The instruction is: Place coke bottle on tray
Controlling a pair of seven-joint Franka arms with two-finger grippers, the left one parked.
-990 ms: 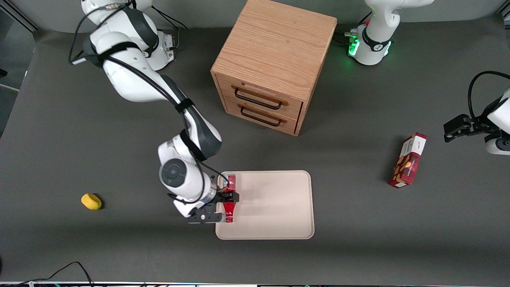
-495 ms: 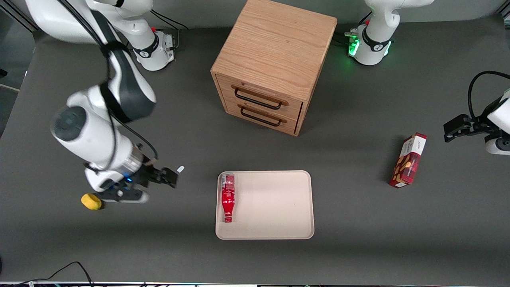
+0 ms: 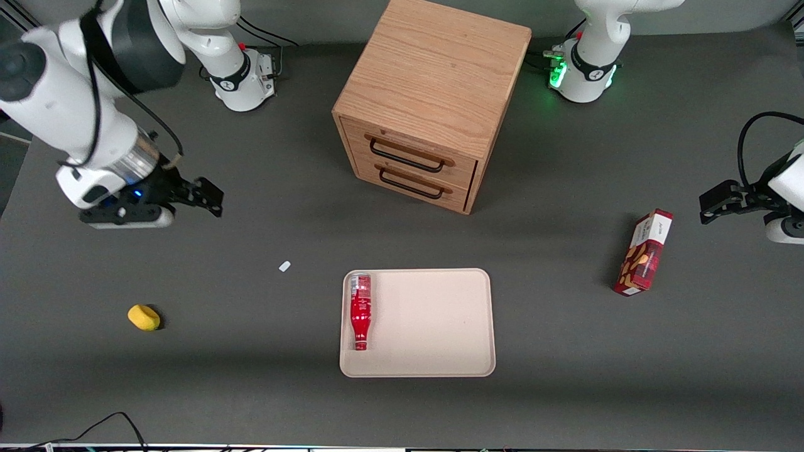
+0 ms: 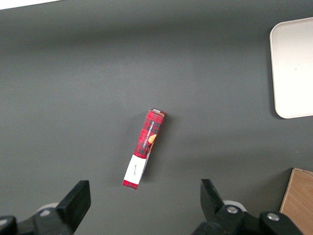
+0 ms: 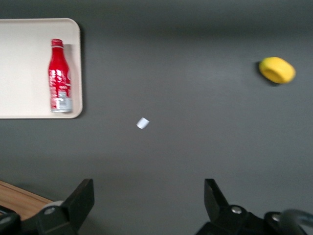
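The coke bottle [image 3: 360,310], red with a red cap and silvery base, lies on its side on the pale beige tray [image 3: 433,326], along the tray's edge nearest the working arm, cap toward the front camera. It also shows in the right wrist view [image 5: 59,76] on the tray [image 5: 24,73]. My right gripper [image 3: 204,198] is open and empty, raised high above the table toward the working arm's end, well away from the tray. In the right wrist view the gripper [image 5: 149,196] has its fingers wide apart over bare table.
A wooden drawer cabinet [image 3: 430,100] stands farther from the front camera than the tray. A red-and-white snack box [image 3: 644,252] lies toward the parked arm's end. A yellow object [image 3: 144,317] and a small white scrap [image 3: 284,266] lie toward the working arm's end.
My gripper let go of the coke bottle on the tray, then rose and drew away toward the working arm's end. The bottle stays lying on the tray.
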